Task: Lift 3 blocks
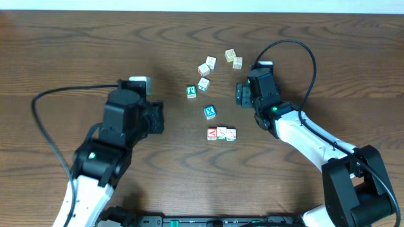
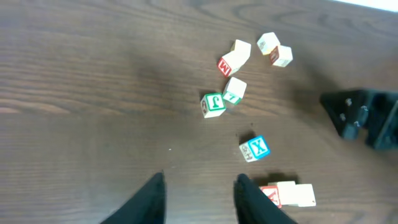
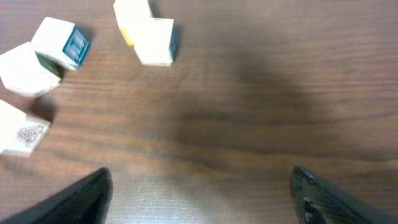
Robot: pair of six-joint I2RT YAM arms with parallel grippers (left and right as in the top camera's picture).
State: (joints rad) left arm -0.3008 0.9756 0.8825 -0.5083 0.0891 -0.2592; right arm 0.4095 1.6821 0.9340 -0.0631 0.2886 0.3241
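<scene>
Three blocks lie side by side in a row on the table: a red one with a white "A" (image 1: pixel 213 133) (image 2: pixel 271 195) and two pale cream ones (image 1: pixel 222 133) (image 1: pixel 231 133) (image 2: pixel 286 190) (image 2: pixel 305 195). My left gripper (image 1: pixel 159 118) (image 2: pixel 200 182) is left of the row, open, with only bare wood between its fingers. The red block sits well below and to the right of its right fingertip. My right gripper (image 1: pixel 240 94) (image 3: pixel 199 177) hovers up and right of the row, open wide and holding nothing.
A blue "X" cube (image 1: pixel 210 112) (image 2: pixel 255 149) sits just above the row. A green-faced cube (image 1: pixel 191 91) (image 2: pixel 212 104) and several pale cubes (image 1: pixel 204 68) (image 1: pixel 233 58) (image 3: pixel 155 40) are scattered farther back. The right arm (image 2: pixel 367 115) shows at the left wrist view's right edge.
</scene>
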